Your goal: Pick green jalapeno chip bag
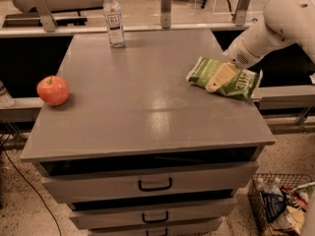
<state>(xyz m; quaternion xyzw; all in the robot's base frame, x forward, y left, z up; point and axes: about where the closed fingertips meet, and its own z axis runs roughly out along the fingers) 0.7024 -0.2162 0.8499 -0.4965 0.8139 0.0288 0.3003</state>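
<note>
Grey bench (pixel 147 97) is bearing the green jalapeno chip bag (pixel 241 84) flat beneath the hand (pixel 220 77). Hand is hovering over it; open or closed, cannot tell. Lifting is pending.

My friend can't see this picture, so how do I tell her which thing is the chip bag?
Find the grey drawer cabinet and look along its top's right edge. The green jalapeno chip bag lies there, under the robot's gripper. It's the only crinkly green thing; the red apple sits at the left edge and the water bottle at the back.
</note>
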